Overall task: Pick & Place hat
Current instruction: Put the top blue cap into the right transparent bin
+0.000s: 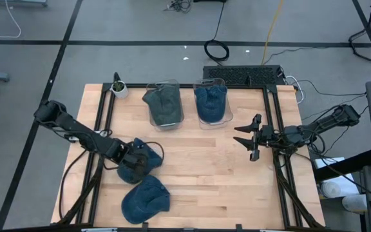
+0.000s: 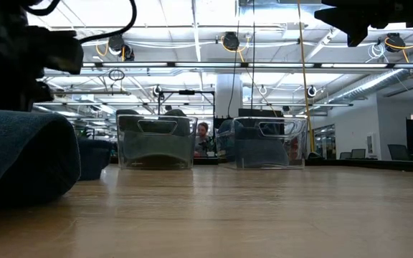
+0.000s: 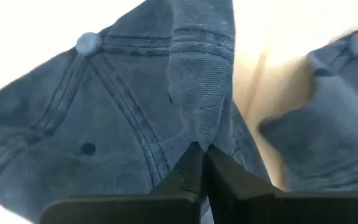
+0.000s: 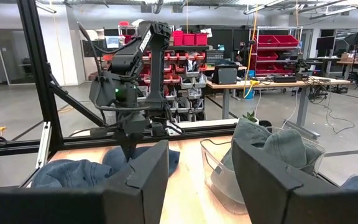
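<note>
Left gripper (image 1: pixel 136 159): a little above the table at about 8 o'clock from its centre, fingers pressed together on a raised fold of a blue hat (image 1: pixel 142 161); the left wrist view shows cloth bunched into a ridge between the dark fingertips (image 3: pixel 191 168), likely because a pinch of slack fabric is the easiest hold on a soft cap.
Held hat: faded blue denim-like cotton, stitched panels, small eyelet holes, a covered button at the crown; limp, lying on the wood, not yet lifted.
Second hat (image 1: pixel 145 199): same blue cloth, flat on the table just beside the first, toward 7 o'clock, untouched.
Left bin (image 1: pixel 164 105): clear plastic, straight walls, handle cut-outs, at about 11 o'clock; a grey-green hat (image 1: pixel 162 102) is slumped inside.
Right bin (image 1: pixel 212 102): same clear tub, at about 1 o'clock, holding a blue hat (image 1: pixel 210 98); judged to be where hats are sorted, and the hats already there suggest the job is partway done.
Right gripper (image 1: pixel 251 138): hovering at 3 o'clock, fingers spread, nothing between them; it seems to be waiting clear of the work.
Table (image 1: pixel 237 187): pale planks, smooth, in a black frame.
Plant (image 1: pixel 118 86): small potted one at the far left corner, out of the way.
</note>
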